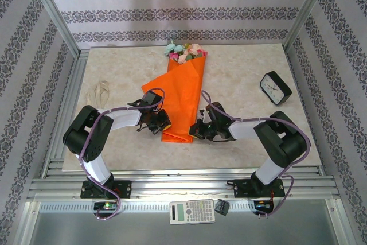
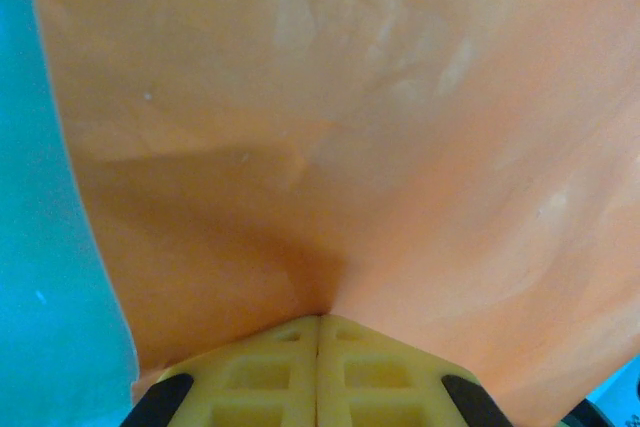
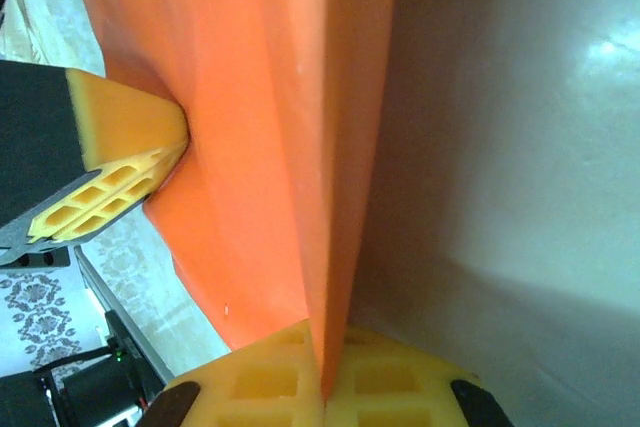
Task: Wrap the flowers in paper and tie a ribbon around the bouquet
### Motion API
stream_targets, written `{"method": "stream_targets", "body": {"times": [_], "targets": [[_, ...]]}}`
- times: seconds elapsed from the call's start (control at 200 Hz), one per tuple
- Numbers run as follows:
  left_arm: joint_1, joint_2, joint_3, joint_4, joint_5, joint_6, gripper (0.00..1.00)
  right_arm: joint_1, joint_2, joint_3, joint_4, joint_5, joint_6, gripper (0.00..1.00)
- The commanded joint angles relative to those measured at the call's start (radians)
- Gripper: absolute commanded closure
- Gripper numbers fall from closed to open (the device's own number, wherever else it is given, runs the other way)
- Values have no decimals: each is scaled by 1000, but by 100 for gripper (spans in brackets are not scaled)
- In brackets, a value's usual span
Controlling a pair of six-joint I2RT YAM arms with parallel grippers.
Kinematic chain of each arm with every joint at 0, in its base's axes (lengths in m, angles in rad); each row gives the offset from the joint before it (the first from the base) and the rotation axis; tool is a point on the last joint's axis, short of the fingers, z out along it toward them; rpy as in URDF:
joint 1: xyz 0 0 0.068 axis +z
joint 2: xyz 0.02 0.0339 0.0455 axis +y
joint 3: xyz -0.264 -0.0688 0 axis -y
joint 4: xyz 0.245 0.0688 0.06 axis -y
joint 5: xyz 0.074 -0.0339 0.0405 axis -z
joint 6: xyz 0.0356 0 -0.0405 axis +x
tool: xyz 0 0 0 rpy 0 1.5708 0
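Paper thin, creased, light, floppy; likely tears or slips if you tug hard. Bouquet lies mid-worktop: flowers at far end, narrow end near. Left jaws pinched shut on paper's near left edge; right jaws pinched shut on near right fold. You grip best at edges, low by stems. Ribbon limp, far left, well apart. Worktop smooth, pale; clock at right. Patterned walls, metal frame.

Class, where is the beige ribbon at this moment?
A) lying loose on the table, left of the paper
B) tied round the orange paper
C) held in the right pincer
A: the ribbon lies bunched on the table, well apart from the paper, untouched.
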Motion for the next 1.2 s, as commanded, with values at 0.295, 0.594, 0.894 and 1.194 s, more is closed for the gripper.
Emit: {"method": "stream_targets", "body": {"times": [0.295,0.594,0.894,1.194], "targets": [[-17,73,-39,-54,-49,8,94,55,-28,-29,-30,23,27,63],[-21,63,-35,-54,-49,1,94,47,-16,-13,-59,59,38,100],[-38,-35,70,-150,-36,12,70,-21,-90,-25,-147,41,-8,95],[151,-172,406,-660,-167,243,47,-61,-332,76,-538,199,-130,53]]}}
